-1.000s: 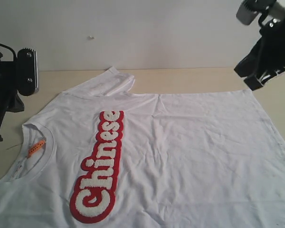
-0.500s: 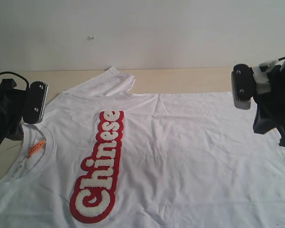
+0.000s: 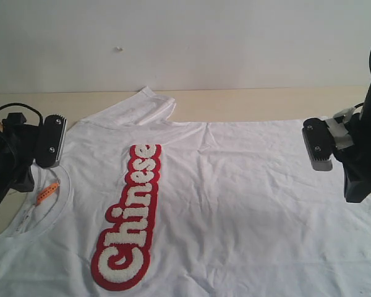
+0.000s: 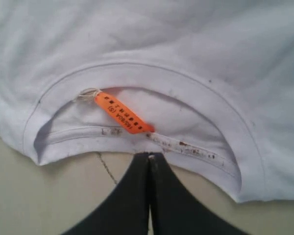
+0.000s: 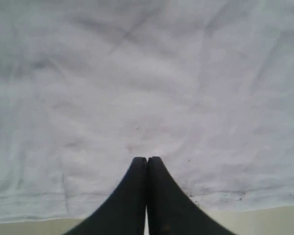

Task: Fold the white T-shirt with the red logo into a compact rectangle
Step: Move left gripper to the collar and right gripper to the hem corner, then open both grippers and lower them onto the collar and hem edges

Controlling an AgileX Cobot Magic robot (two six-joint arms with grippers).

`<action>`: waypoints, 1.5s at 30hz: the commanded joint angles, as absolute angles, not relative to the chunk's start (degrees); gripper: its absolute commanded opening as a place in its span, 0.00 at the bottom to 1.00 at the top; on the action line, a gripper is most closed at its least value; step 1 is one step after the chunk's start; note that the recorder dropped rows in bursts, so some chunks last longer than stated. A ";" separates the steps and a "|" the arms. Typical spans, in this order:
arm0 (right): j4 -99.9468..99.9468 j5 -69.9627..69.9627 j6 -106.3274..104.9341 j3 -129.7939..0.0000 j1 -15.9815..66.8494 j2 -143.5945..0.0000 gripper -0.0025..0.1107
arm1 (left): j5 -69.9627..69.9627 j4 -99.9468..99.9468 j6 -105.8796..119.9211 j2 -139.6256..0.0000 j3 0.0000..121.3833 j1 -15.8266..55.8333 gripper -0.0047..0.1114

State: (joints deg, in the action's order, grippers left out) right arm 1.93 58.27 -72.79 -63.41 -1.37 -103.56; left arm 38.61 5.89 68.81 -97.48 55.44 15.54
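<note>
Where the tee lies: the tee (image 3: 247, 185) is spread front-up on the worktop (image 3: 253, 102); it fills most of the exterior frame and runs off its lower edge.
Lay: collar (image 3: 65, 201) at the left of the frame, hem (image 5: 210, 200) toward the right; I see shallow creases all over the cloth.
Logo: the logo (image 3: 128, 216) reads "Chinese" turned on its side, climbing from the lower left to just left of centre.
Sleeve: one sleeve (image 3: 139, 108) lies at upper centre-left, reaching toward the wall (image 3: 185, 37), with its end rumpled.
Tag: an orange tag (image 4: 122, 113) hangs on a string loop inside the collar, against the inner back of the neck.
Specks: small dark specks (image 4: 186, 146) dot the inner neck seam.
Left claw: the left claw (image 4: 149, 157) is closed tight, its fingers (image 4: 130, 200) pressed together with nothing between them. The tip sits at the edge of the collar's back rim, over bare worktop. I cannot tell whether it touches the cloth.
Left arm: the left arm (image 3: 12, 161) is at the left edge of the exterior frame, just beside the collar.
Right claw: the right claw (image 5: 147, 160) is closed the same way and grips nothing. The tip is over cloth just inside the hem, with a strip of worktop showing beyond. I cannot judge contact.
Right arm: the right arm (image 3: 362, 161) is at the right edge of the exterior frame, mid-height, over the tee's hem end.
</note>
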 commanded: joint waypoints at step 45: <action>-0.89 52.10 -78.32 -63.79 -1.38 -105.73 0.95 | 33.60 4.74 73.97 -102.11 55.35 15.35 0.63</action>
